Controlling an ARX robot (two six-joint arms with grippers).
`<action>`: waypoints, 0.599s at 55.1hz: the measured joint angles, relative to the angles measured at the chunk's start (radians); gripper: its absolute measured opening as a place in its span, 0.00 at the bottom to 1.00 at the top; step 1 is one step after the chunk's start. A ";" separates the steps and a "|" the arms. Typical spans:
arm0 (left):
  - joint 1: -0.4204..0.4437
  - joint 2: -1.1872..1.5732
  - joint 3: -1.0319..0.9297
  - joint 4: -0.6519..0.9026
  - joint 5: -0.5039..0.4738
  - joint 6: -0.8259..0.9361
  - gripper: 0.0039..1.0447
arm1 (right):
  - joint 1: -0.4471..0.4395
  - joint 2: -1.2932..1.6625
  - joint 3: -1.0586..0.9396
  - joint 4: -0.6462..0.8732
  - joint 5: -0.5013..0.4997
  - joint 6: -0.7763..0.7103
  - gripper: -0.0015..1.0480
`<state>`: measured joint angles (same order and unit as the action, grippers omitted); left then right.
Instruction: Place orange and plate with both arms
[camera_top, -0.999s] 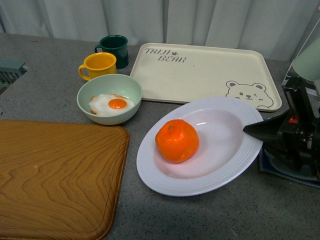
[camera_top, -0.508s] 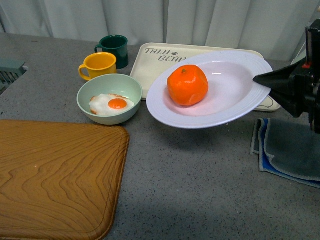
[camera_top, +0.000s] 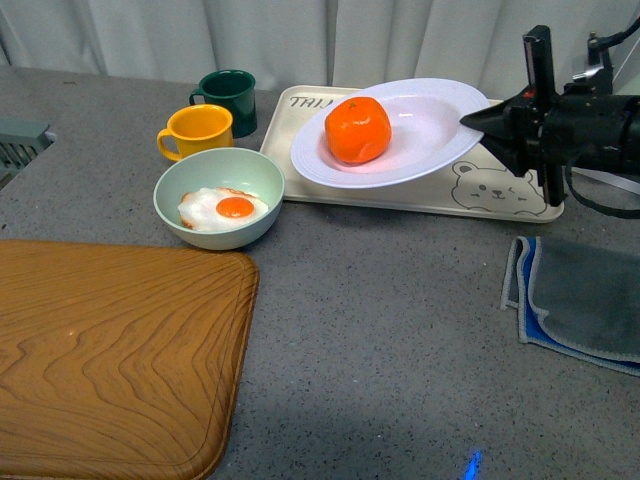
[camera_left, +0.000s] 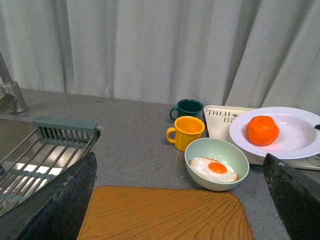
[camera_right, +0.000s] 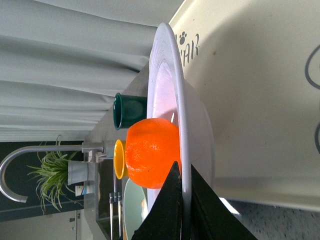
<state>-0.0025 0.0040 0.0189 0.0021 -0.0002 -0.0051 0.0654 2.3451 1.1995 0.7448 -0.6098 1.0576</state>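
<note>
Orange (camera_top: 358, 130) in the plate (camera_top: 432, 128), right gripper (camera_top: 478, 118) tight on its rim, over the tray (camera_top: 400, 192); egg (camera_top: 226, 208) in bowl (camera_top: 212, 169).

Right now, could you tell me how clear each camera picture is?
Front view: sharp, evenly lit, soft shadow beneath the plate. Left wrist view: scene sharp, left gripper's fingers dark and blurred. Right wrist view: turned sideways, orange crisp, right gripper a black silhouette.

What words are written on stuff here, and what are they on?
"TAIJI": on the cream tray.
"BE": the next line on it; the plate hides the rest.
"AR": same tray, right wrist view, beside a paw print.
Nothing else shows readable text.
</note>
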 joint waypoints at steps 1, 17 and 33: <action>0.000 0.000 0.000 0.000 0.000 0.000 0.94 | 0.002 0.014 0.020 -0.006 0.003 0.001 0.01; 0.000 0.000 0.000 0.000 0.000 0.000 0.94 | 0.019 0.132 0.201 -0.076 0.018 0.020 0.01; 0.000 0.000 0.000 0.000 0.000 0.000 0.94 | 0.018 0.143 0.217 -0.135 0.043 -0.041 0.06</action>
<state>-0.0025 0.0040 0.0189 0.0021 -0.0002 -0.0048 0.0834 2.4878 1.4162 0.6102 -0.5667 1.0164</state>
